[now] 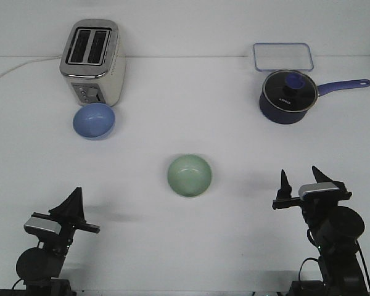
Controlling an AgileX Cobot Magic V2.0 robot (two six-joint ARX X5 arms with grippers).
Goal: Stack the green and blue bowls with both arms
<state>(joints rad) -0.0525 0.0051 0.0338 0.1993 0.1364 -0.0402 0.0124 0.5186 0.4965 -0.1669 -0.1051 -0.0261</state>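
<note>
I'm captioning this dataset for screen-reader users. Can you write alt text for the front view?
A pale green bowl sits mid-table and a blue bowl sits far left in front of a toaster, both empty and untouched. The left gripper and right gripper wait at the near edge, the right one open. A lidded saucepan stands far right.

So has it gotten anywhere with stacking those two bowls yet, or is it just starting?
Just starting, by the look of it. Nothing is stacked: the blue bowl sits by the toaster, the green bowl alone mid-table, well apart. Nothing is in hand either; the left gripper and right gripper sit near the front edge, holding nothing. Still left: grasping, carrying and nesting the bowls.
</note>
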